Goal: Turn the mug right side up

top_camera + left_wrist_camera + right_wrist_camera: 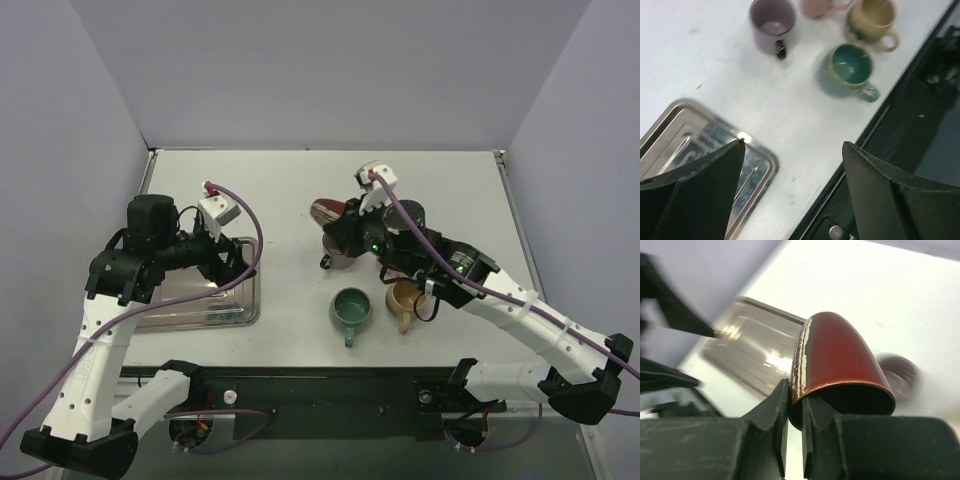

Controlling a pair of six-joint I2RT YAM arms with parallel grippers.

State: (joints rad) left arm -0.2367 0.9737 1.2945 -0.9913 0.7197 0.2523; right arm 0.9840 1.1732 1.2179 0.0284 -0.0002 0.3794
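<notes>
The mug (pixel 835 352) is glossy red with a dark inside. My right gripper (pixel 795 410) is shut on its rim, one finger outside the wall and one inside. The mug lies tilted on its side above the table, its mouth facing the wrist camera. From above, the mug (pixel 328 212) shows just left of the right gripper (pixel 350 228), mid-table. My left gripper (pixel 792 150) hangs open and empty over the right edge of the metal tray (pixel 700 135). In the top view the left gripper (pixel 232 262) is well left of the mugs.
A purple mug (pixel 772 22), a teal mug (pixel 851 67) and a tan mug (pixel 872 20) stand upright near the table's front middle. The tan mug (pixel 407 298) sits partly under the right forearm. The tray (pixel 200 310) lies front left.
</notes>
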